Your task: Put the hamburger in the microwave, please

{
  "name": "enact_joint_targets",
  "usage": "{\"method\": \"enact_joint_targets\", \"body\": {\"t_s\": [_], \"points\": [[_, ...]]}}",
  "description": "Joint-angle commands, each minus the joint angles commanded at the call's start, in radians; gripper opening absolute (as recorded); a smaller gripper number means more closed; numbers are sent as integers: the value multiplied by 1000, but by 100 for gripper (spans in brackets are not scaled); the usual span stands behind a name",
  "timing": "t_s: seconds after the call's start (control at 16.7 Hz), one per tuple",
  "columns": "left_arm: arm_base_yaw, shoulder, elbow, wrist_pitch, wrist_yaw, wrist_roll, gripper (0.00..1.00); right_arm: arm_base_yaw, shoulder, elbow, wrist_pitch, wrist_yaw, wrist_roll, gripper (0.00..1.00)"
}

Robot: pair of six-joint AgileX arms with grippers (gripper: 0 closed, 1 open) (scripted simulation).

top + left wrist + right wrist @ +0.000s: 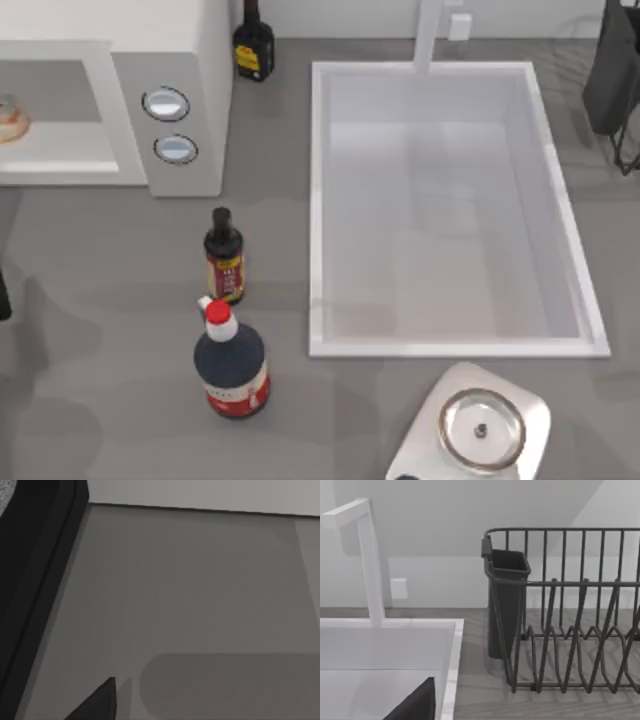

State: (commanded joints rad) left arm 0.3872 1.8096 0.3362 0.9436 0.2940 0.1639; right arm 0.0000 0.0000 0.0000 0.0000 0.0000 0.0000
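I see the hamburger, a small pale tan bun with an orange-pink rim, sitting inside the white microwave at ten o'clock on the worktop; both arms' fingers: cannot tell.

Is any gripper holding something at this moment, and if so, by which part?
Nothing appears held. The hamburger lies inside the microwave cavity with no gripper at it, and both wrist views show nothing in a grip.
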Motion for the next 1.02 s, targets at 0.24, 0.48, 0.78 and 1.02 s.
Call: {"method": "enact_joint_targets", "body": {"t_s": [0.24,0.48,0.78,1.02], "points": [[-8,-10,12,8,-1,-1,100,0,0,0,0,0,0,100],[-13,-68,57,10,-13,-5,100,0,0,0,0,0,0,100],[-26,-126,82,-112,-37,-12,100,0,0,0,0,0,0,100],[-35,-180,79,-281,-51,-19,100,0,0,0,0,0,0,100]]}}
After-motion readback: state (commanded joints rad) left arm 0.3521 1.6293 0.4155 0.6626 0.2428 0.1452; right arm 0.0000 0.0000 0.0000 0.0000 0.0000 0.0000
